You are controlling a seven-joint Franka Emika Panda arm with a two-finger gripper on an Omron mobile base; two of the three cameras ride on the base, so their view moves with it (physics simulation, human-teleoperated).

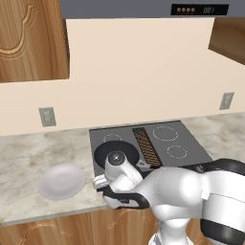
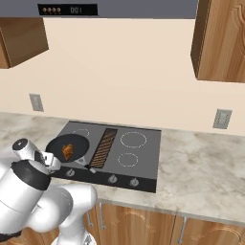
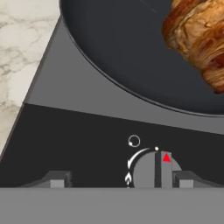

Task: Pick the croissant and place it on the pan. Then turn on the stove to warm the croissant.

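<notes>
Croissant (image 3: 197, 39) in pan (image 3: 118, 48) at stove (image 3: 65, 87) front-left corner; gripper (image 3: 118, 181) fingers wide, flanking red-arrow knob (image 3: 155, 170); digits lit on hood display.

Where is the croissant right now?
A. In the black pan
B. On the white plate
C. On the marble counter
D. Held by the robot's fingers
A. The croissant lies inside the black pan on the stove; the hand view shows it resting on the pan's dark floor, and the white plate on the counter has nothing on it.
</notes>
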